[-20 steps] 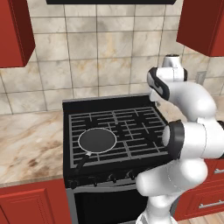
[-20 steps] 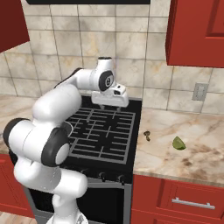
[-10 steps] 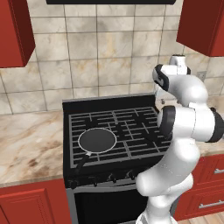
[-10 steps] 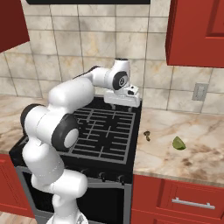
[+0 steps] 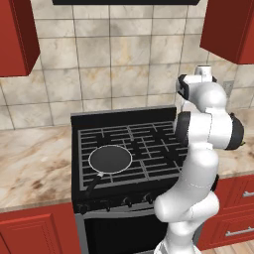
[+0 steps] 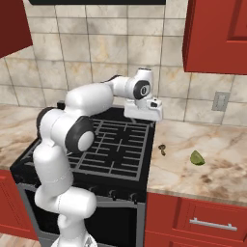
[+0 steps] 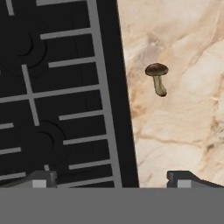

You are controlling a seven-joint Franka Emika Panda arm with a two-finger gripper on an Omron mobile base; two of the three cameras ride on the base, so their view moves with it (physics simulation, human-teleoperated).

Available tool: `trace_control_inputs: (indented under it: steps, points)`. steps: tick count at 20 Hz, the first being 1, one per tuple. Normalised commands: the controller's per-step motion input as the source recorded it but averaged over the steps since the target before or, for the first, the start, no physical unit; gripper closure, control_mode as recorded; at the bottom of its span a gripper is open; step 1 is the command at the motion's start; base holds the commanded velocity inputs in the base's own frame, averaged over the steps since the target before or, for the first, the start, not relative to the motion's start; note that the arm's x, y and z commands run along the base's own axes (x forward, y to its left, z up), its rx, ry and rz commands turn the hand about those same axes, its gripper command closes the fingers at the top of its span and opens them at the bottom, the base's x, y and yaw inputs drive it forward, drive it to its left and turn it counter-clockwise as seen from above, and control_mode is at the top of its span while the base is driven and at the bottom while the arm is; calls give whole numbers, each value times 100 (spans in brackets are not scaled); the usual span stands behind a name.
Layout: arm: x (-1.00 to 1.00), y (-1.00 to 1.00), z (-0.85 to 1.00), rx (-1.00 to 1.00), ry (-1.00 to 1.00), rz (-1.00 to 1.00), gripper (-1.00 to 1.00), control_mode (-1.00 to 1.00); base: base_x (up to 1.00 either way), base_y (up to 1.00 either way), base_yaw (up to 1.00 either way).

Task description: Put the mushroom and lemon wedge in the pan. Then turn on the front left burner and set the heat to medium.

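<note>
The black pan (image 5: 110, 159) sits on the stove's front left burner, its handle pointing toward the front edge. On the marble counter right of the stove lies the small brown mushroom (image 6: 162, 149), seen close up (image 7: 156, 78) in the hand view. Farther right rests the yellow-green lemon wedge (image 6: 196, 157). My gripper (image 6: 143, 117) hangs open above the stove's back right corner, up and left of the mushroom. In the hand view the gripper (image 7: 111, 179) straddles the stove's right edge with nothing between its fingertips (image 7: 41, 179).
The black stove (image 6: 111, 144) has grey grates and a row of knobs (image 5: 127, 202) along its front. Marble counter (image 5: 30, 168) runs on both sides. Red cabinets (image 6: 217, 34) hang above, and a wall outlet (image 6: 220, 101) is behind the right counter.
The arm has swung to the right, carrying the hand from over the back of the stove to its right edge near the counter. The jaws have stayed open.
</note>
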Motion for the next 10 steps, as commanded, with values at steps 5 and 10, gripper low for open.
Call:
trace_control_inputs:
  steps: [5, 10]
  points:
    - [2, -28, -29, 0, 7, 0, -100, -100, 0, 0, 0]
    - [3, -21, -32, 0, 5, 0, -100, -100, 0, 0, 0]
